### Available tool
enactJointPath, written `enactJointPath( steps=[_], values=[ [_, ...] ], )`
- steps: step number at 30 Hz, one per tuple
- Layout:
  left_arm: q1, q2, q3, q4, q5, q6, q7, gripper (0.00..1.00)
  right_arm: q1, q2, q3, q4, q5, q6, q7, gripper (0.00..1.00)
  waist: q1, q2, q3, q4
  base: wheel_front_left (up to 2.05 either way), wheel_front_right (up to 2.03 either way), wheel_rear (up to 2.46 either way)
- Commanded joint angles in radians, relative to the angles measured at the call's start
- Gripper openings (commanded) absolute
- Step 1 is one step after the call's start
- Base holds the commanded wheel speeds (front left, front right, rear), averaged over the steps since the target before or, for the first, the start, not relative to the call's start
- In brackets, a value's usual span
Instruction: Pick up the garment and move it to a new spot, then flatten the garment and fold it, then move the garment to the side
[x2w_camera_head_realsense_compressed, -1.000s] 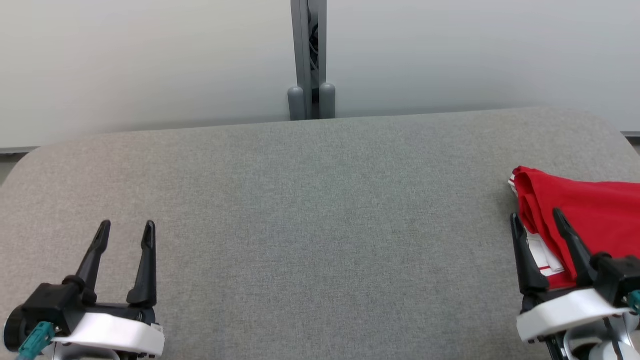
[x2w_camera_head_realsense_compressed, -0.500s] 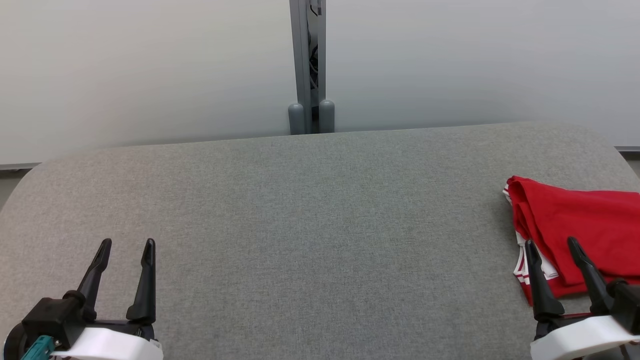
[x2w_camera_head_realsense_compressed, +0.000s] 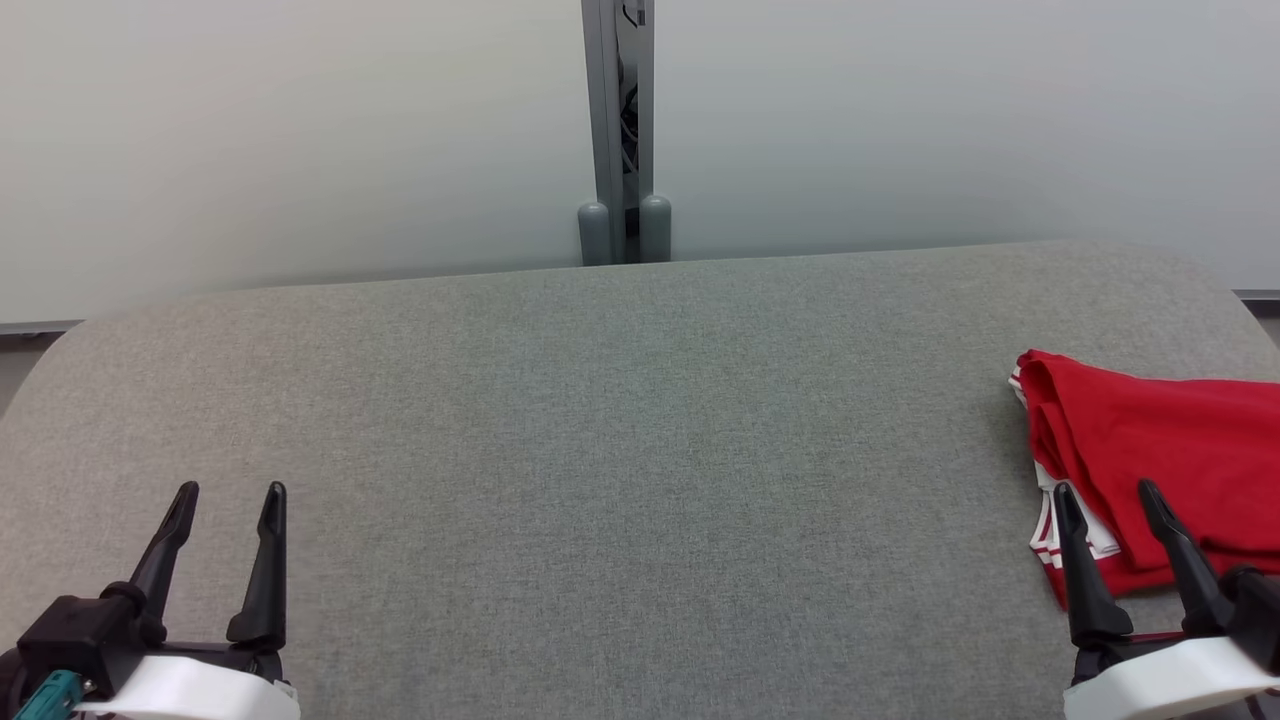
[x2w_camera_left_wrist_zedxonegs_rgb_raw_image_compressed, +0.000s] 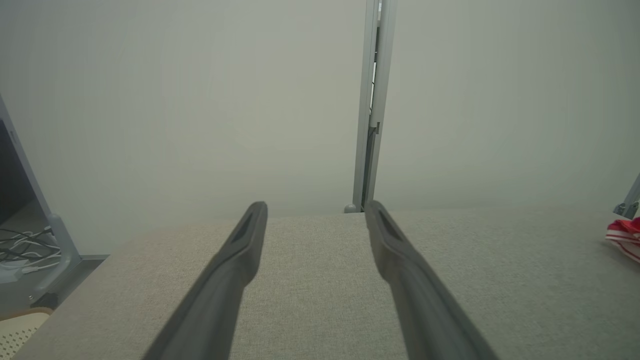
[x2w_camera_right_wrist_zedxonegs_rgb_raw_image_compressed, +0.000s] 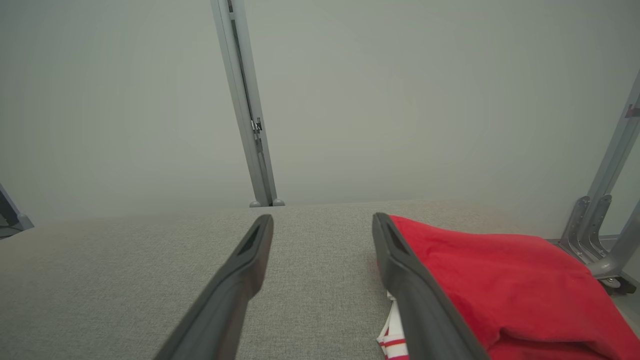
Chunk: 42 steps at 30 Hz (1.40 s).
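far right on the table, the garment points its fold left.

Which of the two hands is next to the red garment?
The right hand, open at the near edge of the red garment; the left hand stands far across the grey table.

Soft, even light falls on the grey woven-fabric table top, bright and without glare. Faint, diffuse shadows lie on that table top just beside the folded red cloth garment with white striped trim. In both wrist views the long dark fingers above the table top are blurred. Behind it, the pale frosted wall panels look hazy, and the grey metal post leans from wide-angle distortion.
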Motion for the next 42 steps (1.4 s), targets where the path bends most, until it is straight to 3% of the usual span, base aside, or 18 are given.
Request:
enactJointPath(
  steps=[1,22,23,26,42],
  values=[
    [-0.006,0.010,0.006,0.002,-0.004,-0.001,-0.005,1.00,0.004,-0.003,0.000,0.002,0.006,0.000,-0.005,1.00,0.0000,-0.0001,0.001,0.000,0.00,0.00,0.00],
    [-0.005,0.007,0.001,-0.002,-0.013,0.012,-0.006,1.00,-0.009,-0.003,0.000,0.003,0.022,0.000,-0.004,1.00,0.0000,-0.0001,0.011,-0.002,0.00,0.00,0.00],
    [0.003,-0.001,-0.001,0.002,-0.015,0.007,-0.004,0.00,-0.001,0.000,0.000,0.008,0.020,0.000,-0.003,0.00,0.0000,-0.0001,0.012,-0.002,0.00,0.00,0.00],
    [0.014,-0.028,-0.013,0.023,-0.024,0.006,0.001,0.00,0.009,0.011,0.000,0.035,0.028,0.000,0.003,0.00,0.0000,-0.0001,0.012,-0.003,0.00,0.00,0.00],
    [-0.013,-0.107,-0.001,0.053,-0.261,-0.058,0.010,0.00,-0.038,0.001,-0.073,0.093,0.340,0.000,0.106,0.00,0.0000,-0.0001,0.014,-0.004,0.00,0.00,0.00]
  ],
)
